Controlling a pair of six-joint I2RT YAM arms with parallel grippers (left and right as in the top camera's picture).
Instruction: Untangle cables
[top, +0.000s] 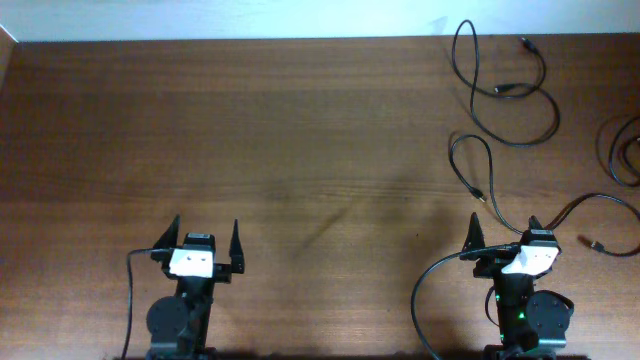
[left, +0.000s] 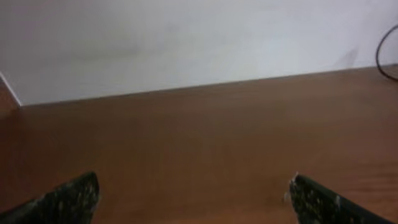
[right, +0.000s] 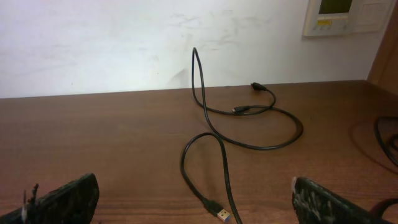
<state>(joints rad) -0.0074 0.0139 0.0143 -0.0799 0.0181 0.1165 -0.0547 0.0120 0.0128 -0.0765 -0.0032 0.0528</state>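
Several thin black cables lie spread over the right side of the wooden table (top: 300, 130). One cable (top: 548, 100) curls in loops near the far right corner, and in the right wrist view this cable (right: 292, 121) partly stands up off the wood. A second cable (top: 470, 140) loops just ahead of my right gripper (top: 504, 222); its USB plug (right: 221, 214) lies on the table beyond the wide-apart fingers of that right gripper (right: 194, 186). A third cable (top: 622, 150) sits at the right edge. My left gripper (top: 205, 228) moves, open, above the table near the front edge, far from them, over bare wood (left: 193, 183).
A white wall runs behind the table, with a thermostat panel (right: 342, 15) on it. A small plug (top: 592, 243) lies to the right of the right arm. Thicker black arm leads (top: 130, 300) hang by each base. A bit of cable (left: 382, 59) shows at the left wrist view's far right.
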